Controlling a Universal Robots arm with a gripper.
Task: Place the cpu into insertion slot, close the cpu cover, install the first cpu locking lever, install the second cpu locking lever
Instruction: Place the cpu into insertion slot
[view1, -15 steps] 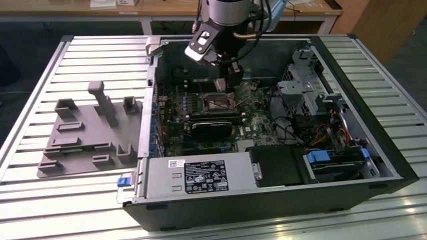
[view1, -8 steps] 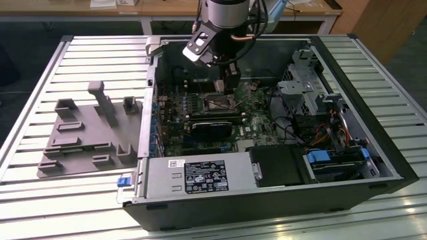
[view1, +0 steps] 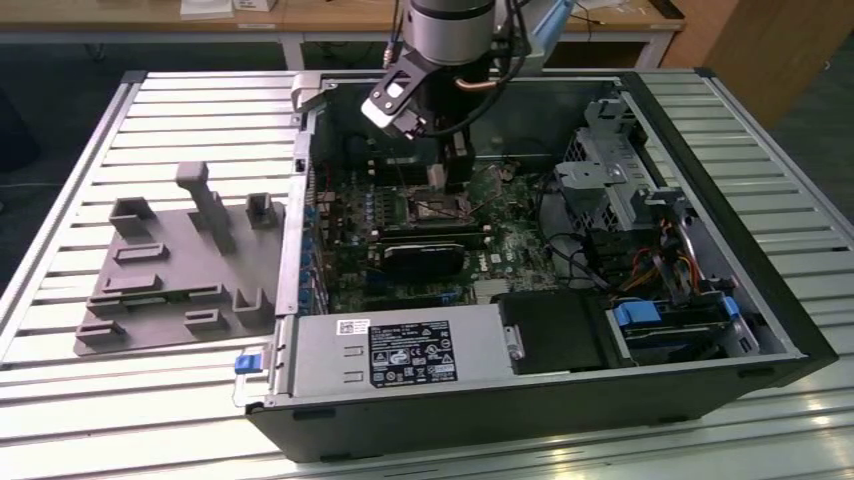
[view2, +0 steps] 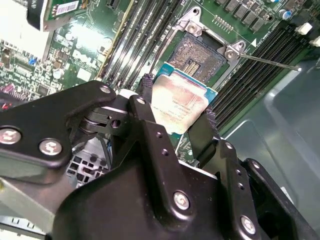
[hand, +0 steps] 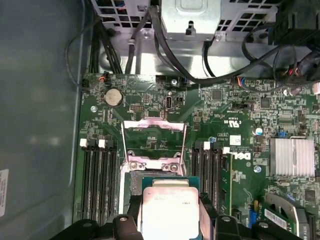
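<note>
None of the four steps is finished: the gripper (view2: 178, 100) pinches the cpu (hand: 167, 212) near the bare insertion slot (view2: 202, 55); the cpu cover (hand: 152, 162) stands open.

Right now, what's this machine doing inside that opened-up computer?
A robot arm is reaching into the open computer case. Its fingers are clamped on the cpu, a small silver chip, holding it close to the insertion slot, which is empty. The cpu cover stands flipped open, so the chip is not seated yet.
</note>
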